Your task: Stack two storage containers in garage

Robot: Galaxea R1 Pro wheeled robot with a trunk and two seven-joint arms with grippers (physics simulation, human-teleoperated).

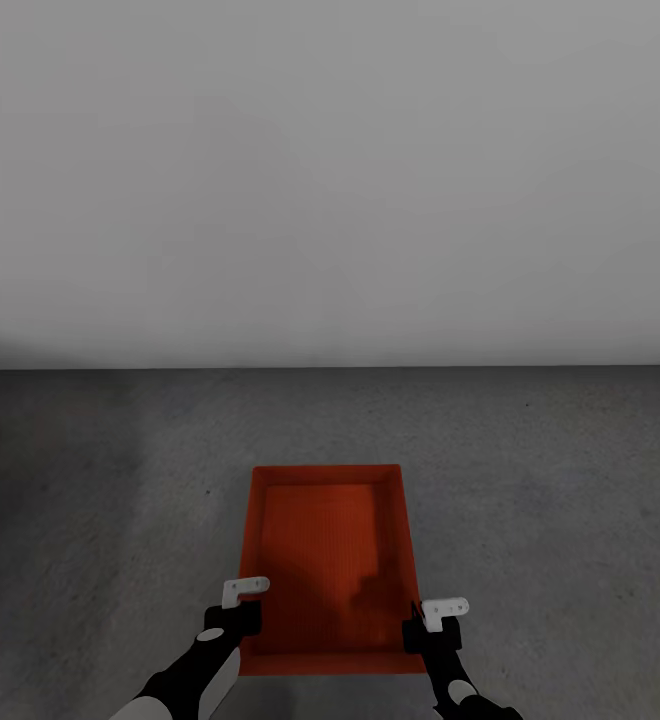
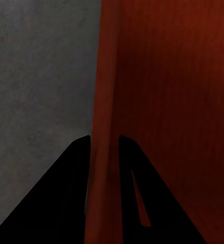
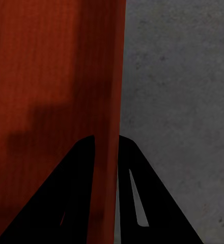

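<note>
Both my left tool (image 1: 238,606) and right tool (image 1: 432,625) are squeezing the red-orange open box's (image 1: 325,560) thin walls; uneven letting go could be tipping it.

The container (image 1: 327,560) looked like matt red-orange plastic, its base finely ribbed. The floor (image 1: 550,480) across the lower frame was rough, mottled grey concrete. The wall (image 1: 330,180) above was smooth, matt, pale grey.
</note>
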